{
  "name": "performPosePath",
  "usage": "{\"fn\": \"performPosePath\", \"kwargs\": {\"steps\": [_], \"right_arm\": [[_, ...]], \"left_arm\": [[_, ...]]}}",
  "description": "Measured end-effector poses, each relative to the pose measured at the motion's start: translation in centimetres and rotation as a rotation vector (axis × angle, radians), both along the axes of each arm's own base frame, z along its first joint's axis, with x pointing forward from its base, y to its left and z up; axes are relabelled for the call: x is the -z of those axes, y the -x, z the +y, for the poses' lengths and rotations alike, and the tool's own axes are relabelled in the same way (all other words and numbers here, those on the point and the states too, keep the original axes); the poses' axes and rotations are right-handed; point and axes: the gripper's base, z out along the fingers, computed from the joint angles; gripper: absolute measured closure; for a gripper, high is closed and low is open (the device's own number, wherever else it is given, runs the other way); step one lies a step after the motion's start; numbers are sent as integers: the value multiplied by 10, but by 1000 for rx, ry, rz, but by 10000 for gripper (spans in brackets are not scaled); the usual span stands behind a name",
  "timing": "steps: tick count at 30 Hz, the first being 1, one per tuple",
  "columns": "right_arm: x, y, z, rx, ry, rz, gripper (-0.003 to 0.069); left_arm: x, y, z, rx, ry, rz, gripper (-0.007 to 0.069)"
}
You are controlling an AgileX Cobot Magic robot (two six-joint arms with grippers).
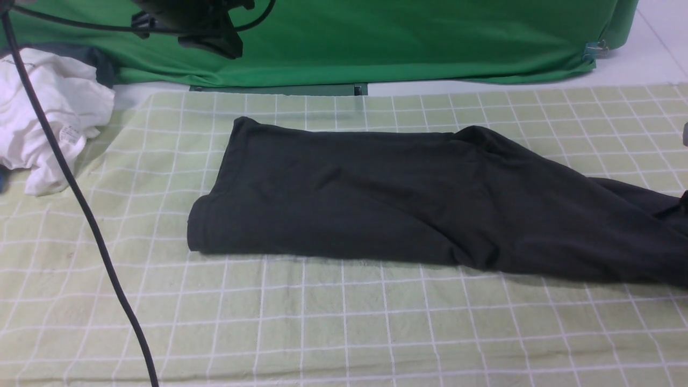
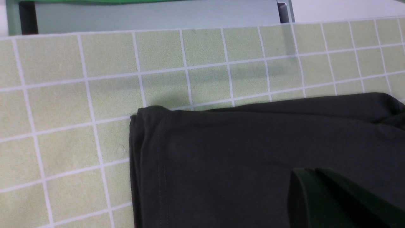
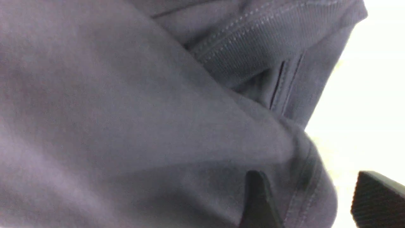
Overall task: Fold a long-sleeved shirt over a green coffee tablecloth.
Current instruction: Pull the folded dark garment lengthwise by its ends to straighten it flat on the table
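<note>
— Where is the long-sleeved shirt (image 1: pixel 376 199)?
— A long band across the green coffee tablecloth (image 1: pixel 322 322). Left claw (image 2: pixel 305 172) pressed together above it; right claw (image 3: pixel 308 174) apart astride a hem. Probably flatten the rumpled right end first.

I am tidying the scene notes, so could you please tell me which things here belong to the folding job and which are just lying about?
Part of the job: long-sleeved shirt, green coffee tablecloth beneath it.
Just lying about: white garment at the left, plain green fabric along the back.
</note>
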Motion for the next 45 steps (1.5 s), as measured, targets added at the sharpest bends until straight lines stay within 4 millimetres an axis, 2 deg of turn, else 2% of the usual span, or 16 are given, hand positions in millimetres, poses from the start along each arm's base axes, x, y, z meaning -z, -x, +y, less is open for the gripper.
{"fn": "performPosePath", "kwargs": {"steps": [2, 7, 10, 14, 16, 22, 27, 32, 36, 41, 45], "right_arm": [[4, -1, 0, 0, -2, 10, 272], [28, -3, -1, -14, -17, 91, 277], [36, -3, -1, -36, -23, 119, 330], [33, -3, 0, -84, -29, 136, 523], [25, -5, -1, -107, -35, 152, 624], [1, -18, -3, -131, -25, 130, 631], [-26, -35, -8, -138, 11, 32, 631], [-35, -44, -10, -137, 33, -49, 630], [-32, -50, -13, -138, 75, -88, 630], [-14, -60, -18, -139, 108, -106, 611], [11, -68, -20, -137, 112, -77, 501]], "left_arm": [[0, 0, 0, -1, 0, -2, 611], [0, -1, 0, -2, 0, -6, 611], [0, -1, 0, -2, -1, -10, 611], [0, -1, 0, 1, -2, -11, 611], [0, -1, 0, 9, -7, -15, 611], [0, -1, 0, 11, -8, -16, 611], [-2, -3, -1, -4, 19, -42, 611], [-3, -4, -2, -14, 30, -43, 611], [-3, -4, -2, -15, 31, -46, 611], [-3, -4, -1, -17, 30, -51, 611], [-1, -4, -1, -16, 30, -37, 611]]}}
